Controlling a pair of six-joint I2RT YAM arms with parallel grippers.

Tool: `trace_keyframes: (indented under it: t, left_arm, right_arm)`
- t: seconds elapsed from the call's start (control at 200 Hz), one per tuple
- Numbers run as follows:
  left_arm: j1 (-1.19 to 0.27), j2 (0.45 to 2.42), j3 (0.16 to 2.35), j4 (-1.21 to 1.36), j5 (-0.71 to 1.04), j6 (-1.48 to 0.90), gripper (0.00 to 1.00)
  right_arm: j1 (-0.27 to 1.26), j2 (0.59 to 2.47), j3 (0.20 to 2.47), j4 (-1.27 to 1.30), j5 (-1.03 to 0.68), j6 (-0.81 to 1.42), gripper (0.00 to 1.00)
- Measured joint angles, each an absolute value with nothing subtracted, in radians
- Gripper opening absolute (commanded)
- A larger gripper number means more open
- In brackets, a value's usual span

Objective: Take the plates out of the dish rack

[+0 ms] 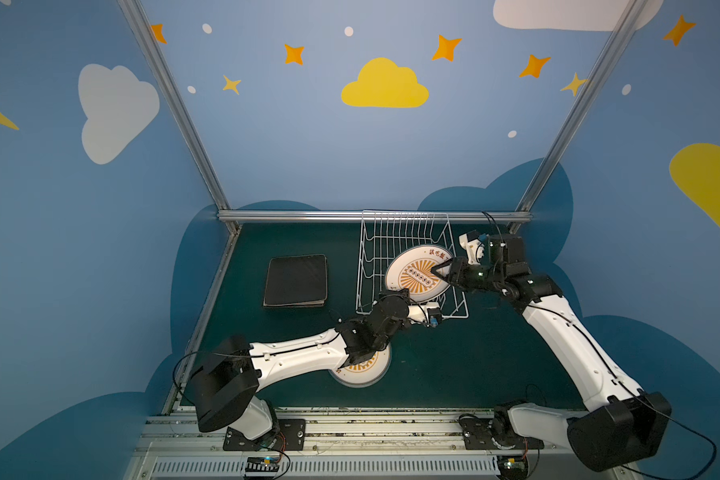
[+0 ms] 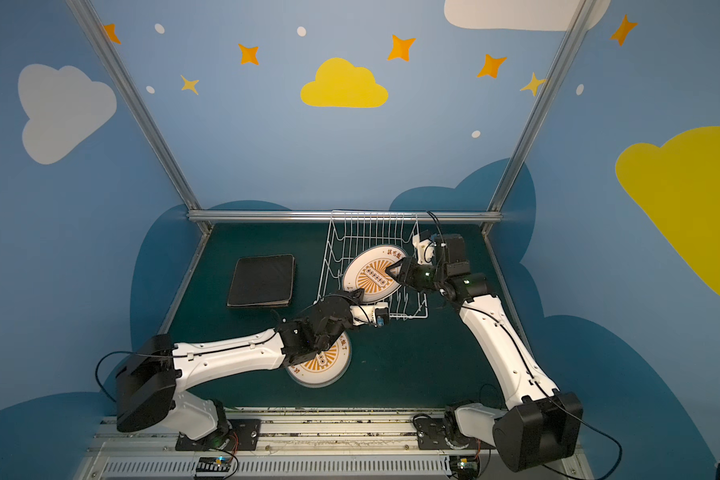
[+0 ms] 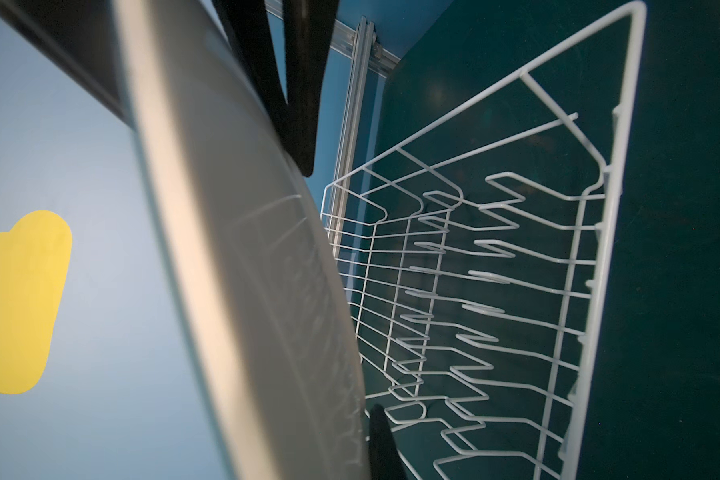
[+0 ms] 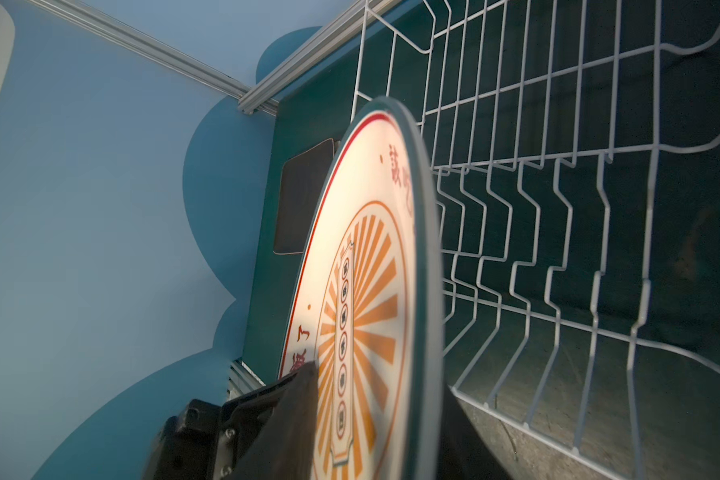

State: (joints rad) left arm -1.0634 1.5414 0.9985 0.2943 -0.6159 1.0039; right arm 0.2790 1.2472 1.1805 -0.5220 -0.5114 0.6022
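Note:
A round white plate (image 1: 416, 274) (image 2: 371, 276) with an orange sunburst print hangs tilted over the white wire dish rack (image 1: 364, 249) (image 2: 329, 257). My right gripper (image 1: 435, 270) (image 2: 389, 270) is shut on its right rim; in the right wrist view one finger (image 4: 296, 415) presses the printed face (image 4: 366, 291). My left gripper (image 1: 393, 295) (image 2: 356, 296) is shut on the lower left rim. The left wrist view shows the plate's pale underside (image 3: 246, 291) and one fingertip (image 3: 380, 432); the other is hidden. No plate stands among the rack's prongs (image 3: 591, 291) (image 4: 558, 166).
A second round plate (image 1: 366, 370) (image 2: 329, 368) lies flat on the green table near the front, partly under my left arm. A stack of black-backed square plates (image 1: 296, 280) (image 2: 262, 280) lies left of the rack. An aluminium rail (image 1: 308, 215) runs along the back edge.

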Motion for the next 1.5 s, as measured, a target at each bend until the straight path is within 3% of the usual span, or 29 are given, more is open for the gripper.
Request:
trace_keyframes:
  t: [0.175,0.245,0.395,0.461,0.591,0.691,1.131,1.497]
  left_arm:
    - [-1.077,1.561,0.998,0.326,-0.659,1.061,0.10]
    - [-1.081,1.569,0.998,0.342,-0.670,1.065,0.17]
    - [-1.073,1.571,0.998,0.367,-0.672,1.028,0.31]
    - [-1.069,1.571,0.999,0.369,-0.673,1.010,0.43]
    - [-1.066,1.562,0.998,0.346,-0.665,0.940,0.84]
    - [-1.067,1.538,0.998,0.310,-0.649,0.880,0.99]
    - [-1.012,1.225,0.924,0.093,-0.376,0.376,1.00]
    - [-0.662,1.055,0.906,0.047,-0.046,-0.311,1.00]
  right_arm:
    - [0.275,1.253,1.180,-0.542,-0.485,0.685,0.10]
    - [0.268,1.254,1.179,-0.537,-0.486,0.717,0.03]
    - [0.268,1.246,1.174,-0.491,-0.511,0.698,0.00]
    - [0.266,1.240,1.162,-0.474,-0.519,0.699,0.00]
    - [0.252,1.223,1.133,-0.439,-0.525,0.704,0.00]
    - [0.239,1.216,1.119,-0.410,-0.526,0.716,0.00]
    - [0.202,1.178,1.080,-0.351,-0.513,0.756,0.00]
    - [0.198,1.127,1.013,-0.288,-0.480,0.743,0.00]
